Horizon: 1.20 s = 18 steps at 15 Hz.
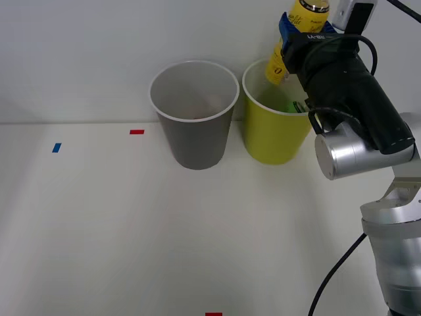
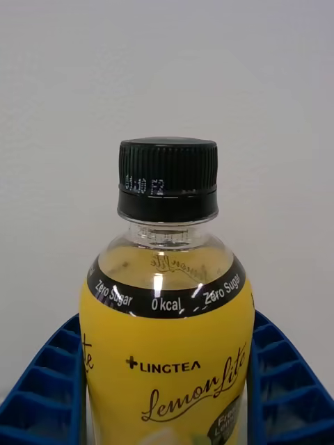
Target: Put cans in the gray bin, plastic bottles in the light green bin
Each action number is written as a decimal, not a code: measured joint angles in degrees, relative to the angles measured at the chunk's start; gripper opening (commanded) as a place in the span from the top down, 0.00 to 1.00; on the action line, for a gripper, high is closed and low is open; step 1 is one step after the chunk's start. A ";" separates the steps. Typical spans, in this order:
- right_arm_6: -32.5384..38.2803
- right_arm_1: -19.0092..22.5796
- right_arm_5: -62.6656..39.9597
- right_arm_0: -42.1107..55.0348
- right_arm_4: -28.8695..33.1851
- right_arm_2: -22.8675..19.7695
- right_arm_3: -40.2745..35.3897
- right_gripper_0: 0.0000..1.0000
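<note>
Up in the top right of the front view, the right tool (image 1: 297, 29) pinches the yellow bottle (image 1: 299, 20) between its blue ribbed fingers (image 1: 285, 29), holding it in the air over the light green bin (image 1: 273, 128). The bottle's lower end hangs at the bin's mouth, near the middle of the opening, and the bottle leans a little. The dark arm runs from the tool down toward the right edge of the frame, ending in silver joints.

Through the right wrist view, the yellow bottle (image 2: 167, 348) stands upright in the middle of the frame, its black screw cap (image 2: 167, 177) above a clear neck, with a black band reading "Zero Sugar" and "0 kcal" and a yellow label below. One blue ribbed finger (image 2: 49, 389) presses against each flank of the bottle.

Inside the light green bin a green thing (image 1: 293, 105) shows against the pale inner wall; what it is cannot be told. The gray bin (image 1: 194, 128) stands just to the left of the light green bin, near the middle of the front view, the two close together on the white desk (image 1: 99, 230). Small red marks (image 1: 137, 131) and a blue mark (image 1: 56, 147) lie on the desk at the left.
</note>
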<state>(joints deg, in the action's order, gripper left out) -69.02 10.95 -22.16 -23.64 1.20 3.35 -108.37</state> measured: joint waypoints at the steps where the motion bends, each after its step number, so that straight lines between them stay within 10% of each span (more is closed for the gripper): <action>1: 0.07 -0.10 0.00 0.04 -0.05 0.00 0.00 0.00; 18: 1.19 -0.92 5.58 2.29 -1.83 0.08 -0.24 0.00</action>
<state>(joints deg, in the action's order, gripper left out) -67.83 10.03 -16.59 -21.35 -0.63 3.42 -108.61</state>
